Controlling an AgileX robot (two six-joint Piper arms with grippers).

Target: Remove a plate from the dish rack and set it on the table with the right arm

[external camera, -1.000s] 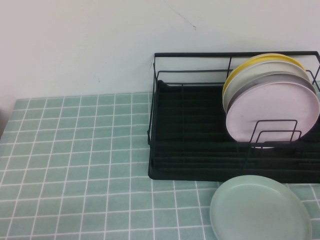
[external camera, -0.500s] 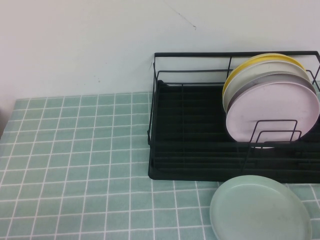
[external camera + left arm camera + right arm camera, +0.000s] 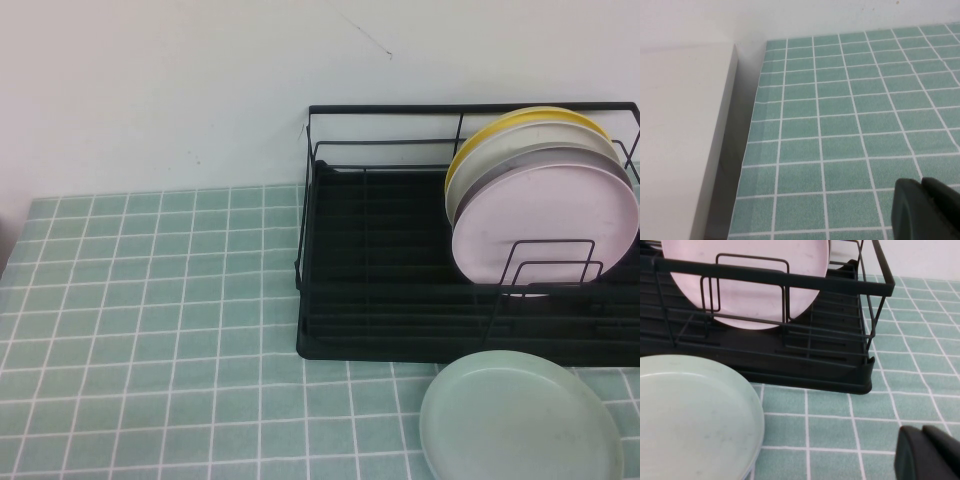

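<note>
From your high view, the plate (image 3: 520, 418) lies flat on the counter (image 3: 150, 330) at about 5 o'clock, its far rim just beside the front edge of the dish rack (image 3: 330, 300), nothing holding it. The dish rack fills the 3 o'clock side against the white wall (image 3: 180, 90); at its right end a pink plate (image 3: 540, 215) stands on edge behind the wire dividers, with a grey plate (image 3: 500, 165) and a yellow plate (image 3: 480, 135) stacked behind it. Neither arm shows in this view. In your left wrist view, the left hand (image 3: 927, 210) shows only as a black tip over bare checked cloth near the counter's edge, beside a pale ledge (image 3: 680, 140); it is clenched on nothing. In your right wrist view, the right hand (image 3: 929, 452) is a black tip clenched on nothing, above the cloth, apart from the plate and near the dish rack's front corner, with the pink plate upright inside the wires.
</note>
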